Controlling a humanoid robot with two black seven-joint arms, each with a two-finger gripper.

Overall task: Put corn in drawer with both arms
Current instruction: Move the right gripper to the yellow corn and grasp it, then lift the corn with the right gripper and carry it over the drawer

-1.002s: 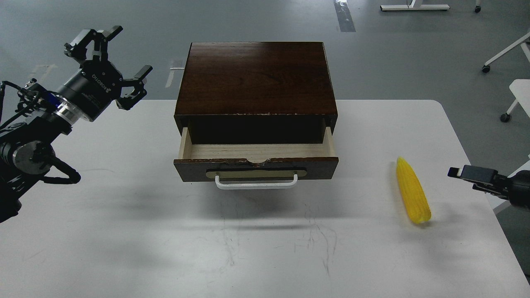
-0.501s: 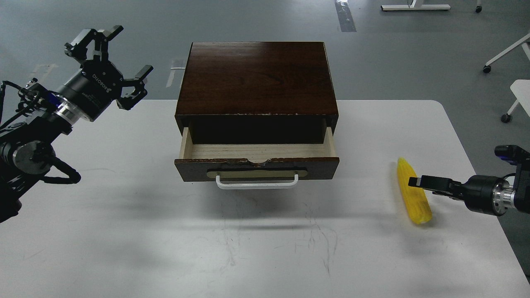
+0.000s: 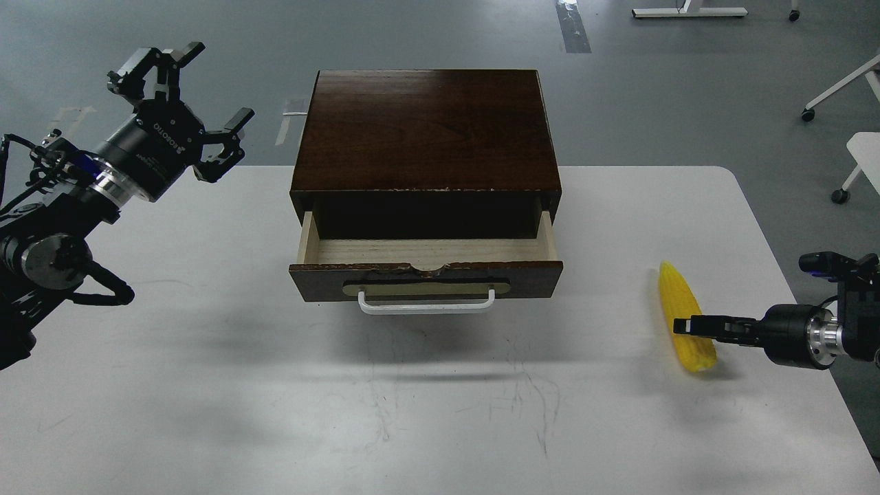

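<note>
The yellow corn (image 3: 678, 301) lies on the white table (image 3: 206, 385) at the right, pointed end away from me. The drawer (image 3: 426, 251) of the dark brown box (image 3: 426, 130) is pulled open, its pale inside empty, its white bar handle (image 3: 425, 306) facing me. My right gripper (image 3: 685, 325) reaches in from the right, low and slanting steeply down, with its dark tip over the corn's lower half; it is seen edge-on, so its fingers cannot be told apart. My left gripper (image 3: 182, 86) is open and empty, raised left of the box.
The table's right edge (image 3: 790, 289) runs close beside the corn. White chair and desk legs (image 3: 842, 89) stand on the grey floor beyond the table. The box stands at the table's back middle.
My right gripper has moved in from the right edge to the corn, then dropped slightly to the corn's lower half. The corn, the drawer and the left arm have not moved.
</note>
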